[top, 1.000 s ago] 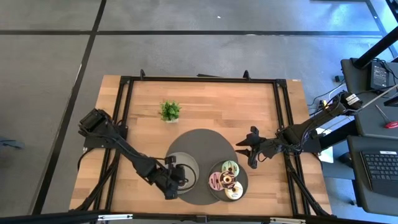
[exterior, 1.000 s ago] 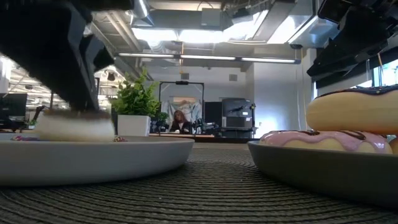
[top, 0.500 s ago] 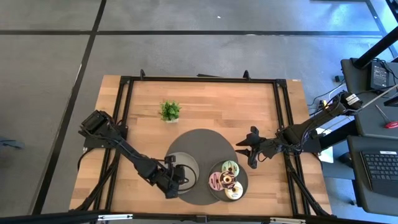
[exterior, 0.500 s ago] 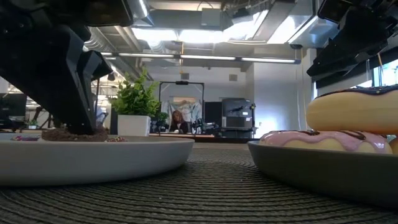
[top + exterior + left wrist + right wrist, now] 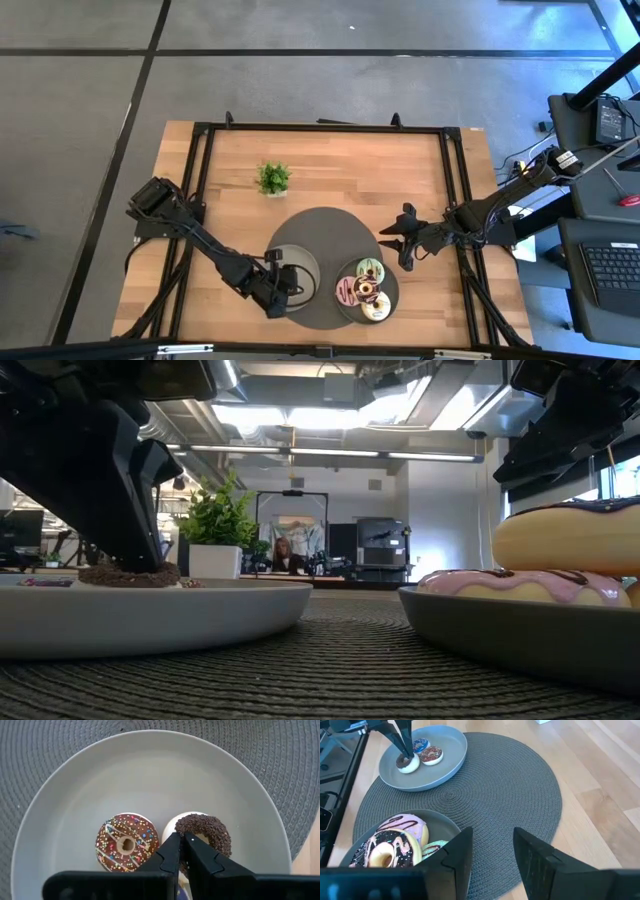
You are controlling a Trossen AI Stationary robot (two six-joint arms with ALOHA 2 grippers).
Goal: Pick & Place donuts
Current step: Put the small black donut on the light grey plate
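Now the left gripper (image 5: 181, 840) is down over the left plate (image 5: 75, 785), fingers pressed nearly together with their tips pinching the near rim of the dark-sprinkled donut (image 5: 207, 832). That donut sits flat on the plate, cream base under it, and beside it, not quite touching, lies the chocolate donut with coloured sprinkles (image 5: 127, 842). A third small donut with blue icing (image 5: 421, 744) shows on the same plate in the right wrist view. From table height the dark fingers come down onto the brown crumbly ring (image 5: 128, 573), which rests on the plate; it does not look lifted.

What the next move turns on: the donut lies directly under the left gripper's tips and slightly ahead of them, ring flat, hole up, so one finger seems to sit in or at the hole and the other outside the rim. Whether this is a grasp about to lift or a release just made, I cannot say.

Over on the right, the right gripper (image 5: 492, 845) hangs with fingers apart above the mat (image 5: 510, 785), near the second plate (image 5: 437, 820) that carries the big pink-striped (image 5: 402, 826), chocolate-iced (image 5: 382, 851) and green (image 5: 432, 849) donuts. It holds nothing. The left arm is plainly the nearer one to the small donuts.
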